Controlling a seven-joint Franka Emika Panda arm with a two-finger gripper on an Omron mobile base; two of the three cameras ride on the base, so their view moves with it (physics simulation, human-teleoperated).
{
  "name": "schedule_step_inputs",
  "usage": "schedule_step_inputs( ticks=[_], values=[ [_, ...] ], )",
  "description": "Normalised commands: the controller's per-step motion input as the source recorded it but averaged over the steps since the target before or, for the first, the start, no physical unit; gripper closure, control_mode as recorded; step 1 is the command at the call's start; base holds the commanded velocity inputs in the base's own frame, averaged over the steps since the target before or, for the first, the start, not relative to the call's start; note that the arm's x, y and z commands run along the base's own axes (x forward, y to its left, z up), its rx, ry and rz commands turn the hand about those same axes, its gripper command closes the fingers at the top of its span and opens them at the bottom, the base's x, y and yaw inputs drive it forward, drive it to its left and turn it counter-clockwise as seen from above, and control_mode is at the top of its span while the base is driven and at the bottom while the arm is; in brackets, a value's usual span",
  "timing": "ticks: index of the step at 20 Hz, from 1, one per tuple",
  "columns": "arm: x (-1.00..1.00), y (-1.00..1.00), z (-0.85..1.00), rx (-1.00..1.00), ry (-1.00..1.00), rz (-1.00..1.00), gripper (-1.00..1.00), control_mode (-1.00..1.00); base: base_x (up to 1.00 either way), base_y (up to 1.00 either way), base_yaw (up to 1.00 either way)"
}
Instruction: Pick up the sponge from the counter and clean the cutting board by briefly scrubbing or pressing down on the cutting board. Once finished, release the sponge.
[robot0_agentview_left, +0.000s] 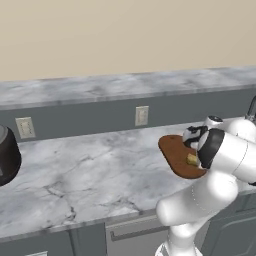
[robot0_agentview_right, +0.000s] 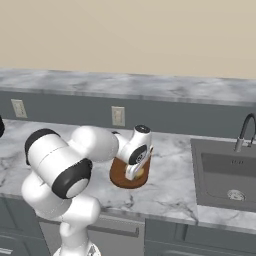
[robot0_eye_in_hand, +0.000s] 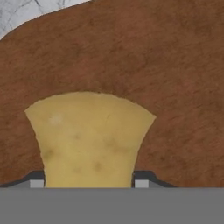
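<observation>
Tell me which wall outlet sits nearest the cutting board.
The outlet just behind the board, on the grey backsplash. The other outlet sits far off along the wall, near the dark appliance.

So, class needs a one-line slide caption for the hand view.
The tool holds the mustard-yellow sponge over the reddish-brown cutting board.

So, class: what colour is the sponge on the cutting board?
Mustard yellow with darker speckles; the sponge shows best in the hand view, against the reddish-brown cutting board.
</observation>
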Motion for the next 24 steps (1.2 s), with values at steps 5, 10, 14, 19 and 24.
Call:
schedule_step_inputs(
  ticks=[5, 10, 14, 19, 24],
  values=[
    [-0.04, -0.29, -0.47, -0.02, -0.11, 0.02, 1.00, -1.00, 0.00, 0.00, 0.00],
    [-0.17, -0.30, -0.21, 0.00, -0.10, 0.05, 1.00, -1.00, 0.00, 0.00, 0.00],
    [-0.35, -0.24, -0.26, -0.03, -0.09, 0.06, 1.00, -1.00, 0.00, 0.00, 0.00],
    [-0.20, -0.07, -0.43, -0.07, -0.04, 0.07, 1.00, -1.00, 0.00, 0.00, 0.00],
    [0.07, 0.00, -0.37, -0.05, 0.00, 0.09, 1.00, -1.00, 0.00, 0.00, 0.00]
  ],
)
